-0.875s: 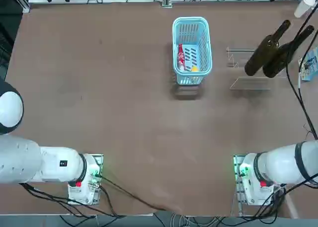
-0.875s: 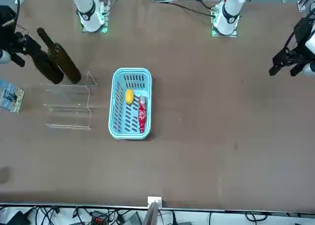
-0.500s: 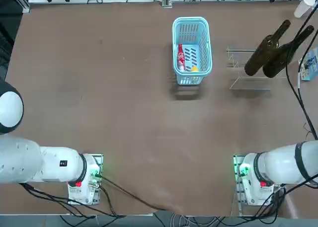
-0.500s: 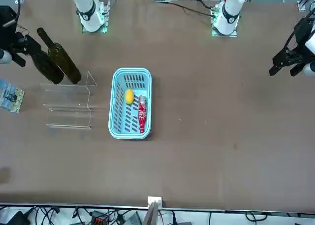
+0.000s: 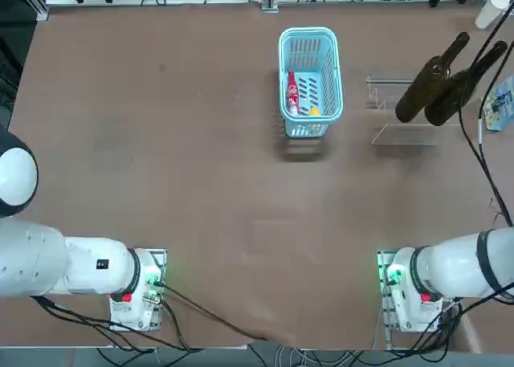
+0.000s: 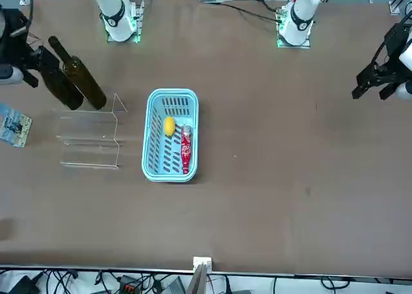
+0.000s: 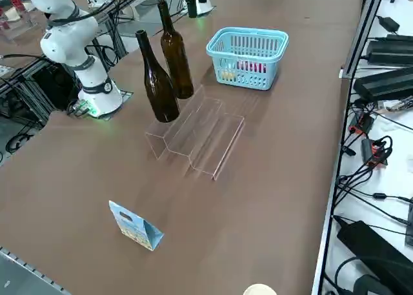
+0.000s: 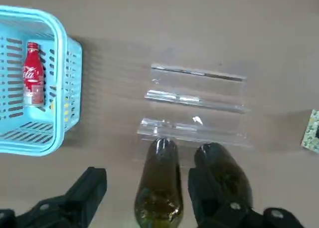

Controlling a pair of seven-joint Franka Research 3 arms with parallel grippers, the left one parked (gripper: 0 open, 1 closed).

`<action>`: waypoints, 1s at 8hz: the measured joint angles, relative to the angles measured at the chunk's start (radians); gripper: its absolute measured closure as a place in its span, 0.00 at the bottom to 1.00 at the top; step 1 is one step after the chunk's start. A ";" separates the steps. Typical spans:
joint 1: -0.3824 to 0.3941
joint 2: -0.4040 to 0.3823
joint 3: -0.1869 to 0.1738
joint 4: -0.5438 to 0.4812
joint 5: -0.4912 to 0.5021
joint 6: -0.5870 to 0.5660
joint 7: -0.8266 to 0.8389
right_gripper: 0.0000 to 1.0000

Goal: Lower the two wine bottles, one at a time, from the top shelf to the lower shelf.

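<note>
We see the two wine bottles [image 7: 161, 62] standing upright side by side on the top shelf [image 7: 169, 126] of a clear acrylic stepped stand, which sits on the brown surface [image 5: 201, 182] toward the robot's right. One bottle [image 7: 175, 56] is the nearer of the pair to the light-blue basket [image 5: 310, 79]; the other bottle [image 7: 157, 82] stands just beside it on the side away from the basket. The lower shelf [image 7: 216, 146] carries nothing, and its pale edges are all we make out of it. In the wrist view the right gripper [image 8: 144, 195] hangs above the bottles with its fingers [image 8: 89, 190] spread wide apart, one bottle's top [image 8: 159, 188] lying between them and the second bottle [image 8: 219, 165] partly behind the other finger; we cannot tell any contact, and nothing is held. In the front view the gripper [image 6: 29, 62] shows at the picture's left edge, near the bottle necks. The basket stands apart from the stand and holds a small red cola bottle [image 8: 33, 73] and a yellow item [image 6: 168, 125]. A small blue printed card [image 7: 134, 225] stands on the surface beyond the stand, away from the basket.
</note>
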 joint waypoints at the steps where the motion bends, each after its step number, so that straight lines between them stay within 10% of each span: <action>1: 0.001 -0.010 0.007 -0.004 0.000 -0.025 0.004 0.00; 8: 0.000 -0.121 0.003 -0.161 -0.023 -0.057 0.005 0.04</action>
